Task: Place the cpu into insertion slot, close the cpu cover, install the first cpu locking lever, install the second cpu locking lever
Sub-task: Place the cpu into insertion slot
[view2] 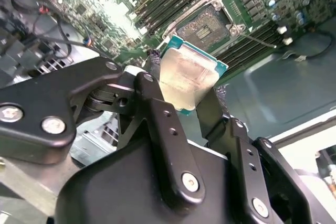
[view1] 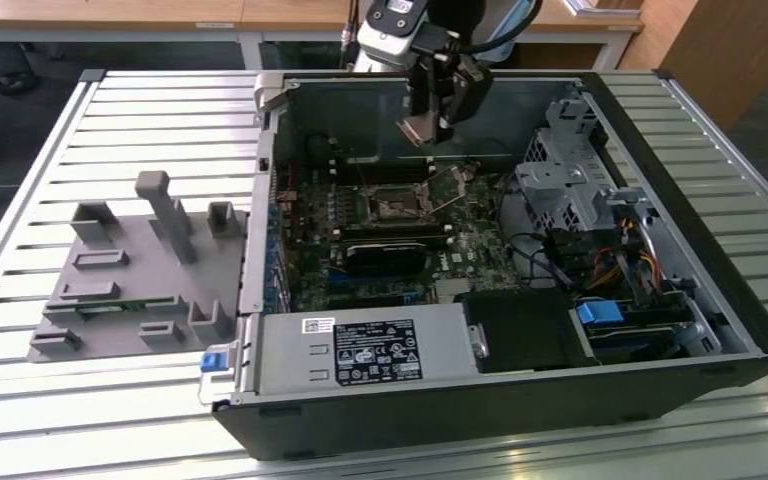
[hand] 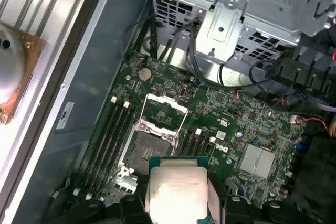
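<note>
My gripper (view1: 434, 118) hangs above the back of the open computer case, shut on the cpu (view1: 418, 130). In both wrist views the cpu (view2: 190, 76) (hand: 176, 190) shows its pale silvery top and is pinched at two opposite edges by the black fingers (view2: 155, 95). The insertion slot (view1: 392, 206) (view2: 209, 27) (hand: 146, 151) lies bare below it on the green motherboard, with nothing in it. The cpu cover (hand: 165, 109) is swung up and open at the slot's edge. A thin locking lever (view2: 258, 39) sticks out beside the slot, and one lever (view1: 462, 178) stands raised.
The case walls (view1: 267, 190) ring the motherboard. A metal drive cage (view1: 564, 185) and cables fill the exterior view's right. A long black card (view1: 391, 252) and the labelled power supply (view1: 364, 352) lie nearer the front. A grey parts fixture (view1: 131, 275) sits on the slatted table.
</note>
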`<act>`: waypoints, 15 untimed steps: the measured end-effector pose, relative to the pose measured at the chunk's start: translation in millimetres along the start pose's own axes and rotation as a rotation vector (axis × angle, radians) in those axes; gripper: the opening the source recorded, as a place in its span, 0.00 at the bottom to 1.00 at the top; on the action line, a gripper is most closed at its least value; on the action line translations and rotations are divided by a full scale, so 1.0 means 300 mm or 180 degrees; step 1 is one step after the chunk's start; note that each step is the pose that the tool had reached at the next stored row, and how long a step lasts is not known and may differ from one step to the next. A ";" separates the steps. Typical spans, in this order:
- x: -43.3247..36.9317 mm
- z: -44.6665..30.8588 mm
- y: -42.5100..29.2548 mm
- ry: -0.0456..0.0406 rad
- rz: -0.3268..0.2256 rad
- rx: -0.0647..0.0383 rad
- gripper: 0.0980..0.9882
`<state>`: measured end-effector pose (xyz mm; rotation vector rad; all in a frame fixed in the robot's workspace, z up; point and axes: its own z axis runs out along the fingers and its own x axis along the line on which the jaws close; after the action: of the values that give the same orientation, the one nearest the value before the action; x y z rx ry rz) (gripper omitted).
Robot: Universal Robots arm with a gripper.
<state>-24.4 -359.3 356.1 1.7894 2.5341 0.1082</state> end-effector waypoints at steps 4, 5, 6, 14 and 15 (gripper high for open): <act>0.000 0.003 0.000 -0.0018 0.0231 -0.0002 0.48; 0.000 0.005 0.000 -0.0023 0.0288 -0.0003 0.48; 0.000 0.006 0.000 -0.0027 0.0344 -0.0003 0.48; 0.000 0.017 -0.001 -0.0064 0.0809 -0.0008 0.48; 0.000 0.019 -0.001 -0.0069 0.0865 -0.0008 0.48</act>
<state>-24.4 -359.2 350.4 2.1112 2.2608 0.0986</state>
